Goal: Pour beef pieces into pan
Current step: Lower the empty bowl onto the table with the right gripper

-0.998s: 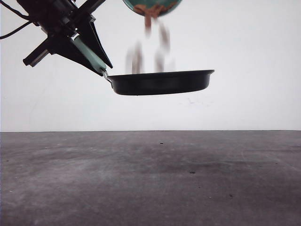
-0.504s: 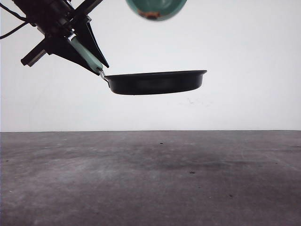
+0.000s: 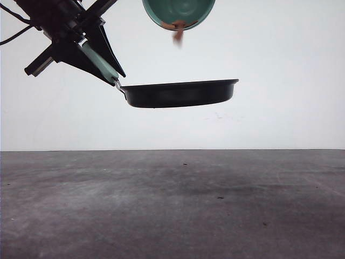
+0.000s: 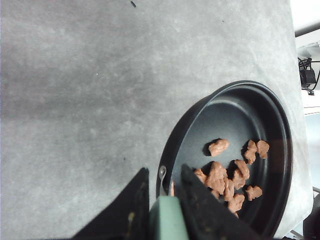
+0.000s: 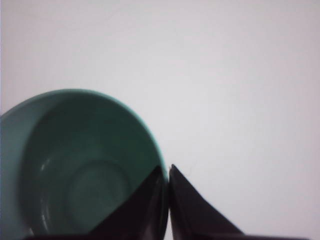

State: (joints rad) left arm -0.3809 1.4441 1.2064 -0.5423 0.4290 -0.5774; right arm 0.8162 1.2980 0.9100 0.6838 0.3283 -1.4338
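My left gripper [image 3: 114, 80] holds the black pan [image 3: 178, 93] level in the air, shut on its mint-green handle [image 3: 99, 62]. In the left wrist view the fingers [image 4: 135, 200] clamp the handle [image 4: 167, 220], and several reddish-brown beef pieces [image 4: 225, 177] lie in the pan [image 4: 280, 150]. Above the pan hangs a tipped teal bowl [image 3: 179, 12], its mouth facing the camera. A few beef pieces [image 3: 175, 25] cling at its lower rim and one falls just below it. My right gripper [image 5: 166, 170] is shut on the bowl's rim [image 5: 75, 165]; the bowl's inside looks bare there.
The dark grey table [image 3: 172, 205] lies well below the pan, with a plain white wall behind. In the left wrist view the table's edge and some cables [image 4: 306, 75] show beyond the pan.
The thick stream of falling pieces has stopped; only a last piece drops now. The bowl has tipped further, its mouth turned more toward the camera. The pan shifted slightly left and holds steady.
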